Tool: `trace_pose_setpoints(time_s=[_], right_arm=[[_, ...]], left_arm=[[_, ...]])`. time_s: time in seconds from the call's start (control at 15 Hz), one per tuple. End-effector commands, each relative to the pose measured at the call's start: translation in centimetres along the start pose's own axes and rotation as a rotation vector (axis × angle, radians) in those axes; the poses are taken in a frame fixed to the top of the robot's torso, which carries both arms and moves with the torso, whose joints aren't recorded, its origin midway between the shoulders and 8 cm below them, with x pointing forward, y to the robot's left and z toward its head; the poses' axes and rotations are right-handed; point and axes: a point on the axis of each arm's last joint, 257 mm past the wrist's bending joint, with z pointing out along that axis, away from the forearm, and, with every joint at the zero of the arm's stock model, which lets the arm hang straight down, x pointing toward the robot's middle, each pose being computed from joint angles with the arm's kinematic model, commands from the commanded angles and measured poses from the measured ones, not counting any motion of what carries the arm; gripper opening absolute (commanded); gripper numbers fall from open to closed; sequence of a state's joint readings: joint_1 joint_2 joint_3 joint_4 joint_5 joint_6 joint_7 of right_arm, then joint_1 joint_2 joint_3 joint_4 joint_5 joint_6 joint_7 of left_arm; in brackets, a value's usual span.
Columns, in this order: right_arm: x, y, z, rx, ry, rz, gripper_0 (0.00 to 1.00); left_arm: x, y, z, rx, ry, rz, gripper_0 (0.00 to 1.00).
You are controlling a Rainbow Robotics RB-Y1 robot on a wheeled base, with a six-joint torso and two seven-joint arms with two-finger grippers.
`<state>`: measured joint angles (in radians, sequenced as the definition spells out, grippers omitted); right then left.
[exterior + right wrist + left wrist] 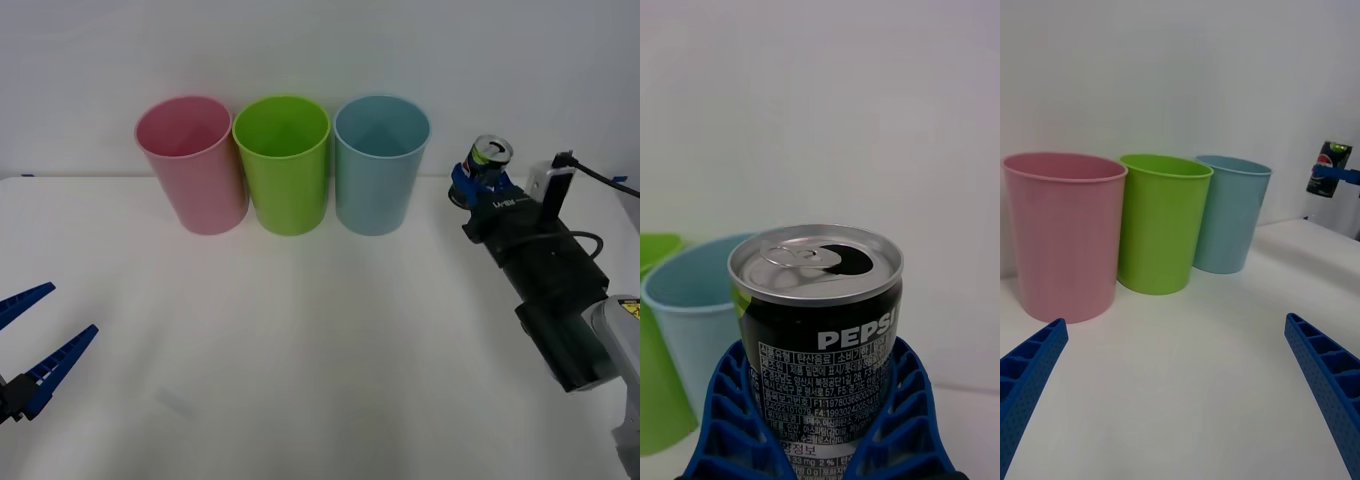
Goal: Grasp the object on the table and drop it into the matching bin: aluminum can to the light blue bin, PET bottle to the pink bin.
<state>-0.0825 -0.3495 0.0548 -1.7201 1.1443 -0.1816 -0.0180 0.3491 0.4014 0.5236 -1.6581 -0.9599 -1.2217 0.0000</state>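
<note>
Clamped between ribbed blue fingers of right gripper point(478, 180): Pepsi can point(818, 330), lifted clear of white table point(320, 350), right of light blue bin point(380, 165). Opened silver top, printed label in right wrist view. Left gripper point(40, 340) spread wide, raised over table's left side.

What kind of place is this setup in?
Likely a lab test bench for sorting: a plain white table, three coloured bins, pink, lime green, light blue, against a bare wall.
</note>
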Motion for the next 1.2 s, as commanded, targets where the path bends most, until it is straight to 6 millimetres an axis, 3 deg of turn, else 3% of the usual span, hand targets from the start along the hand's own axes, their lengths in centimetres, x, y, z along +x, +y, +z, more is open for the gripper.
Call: trace_pose_setpoints(time_s=[0.07,0.33,0.53,1.2], right_arm=[[-3.2,1.1,0.1,-0.045,-0.05,0.022,0.0],[-6.3,2.2,1.0,-0.108,-0.084,0.084,0.0],[-7.1,3.1,2.4,-0.144,-0.084,0.132,0.0],[-6.1,5.8,13.4,-0.162,-0.044,0.116,0.0]], left_arm=[[0.0,0.0,0.0,0.0,0.0,0.0,1.0],[0.0,0.0,0.0,0.0,0.0,0.0,1.0],[0.0,0.0,0.0,0.0,0.0,0.0,1.0],[0.0,0.0,0.0,0.0,0.0,0.0,1.0]])
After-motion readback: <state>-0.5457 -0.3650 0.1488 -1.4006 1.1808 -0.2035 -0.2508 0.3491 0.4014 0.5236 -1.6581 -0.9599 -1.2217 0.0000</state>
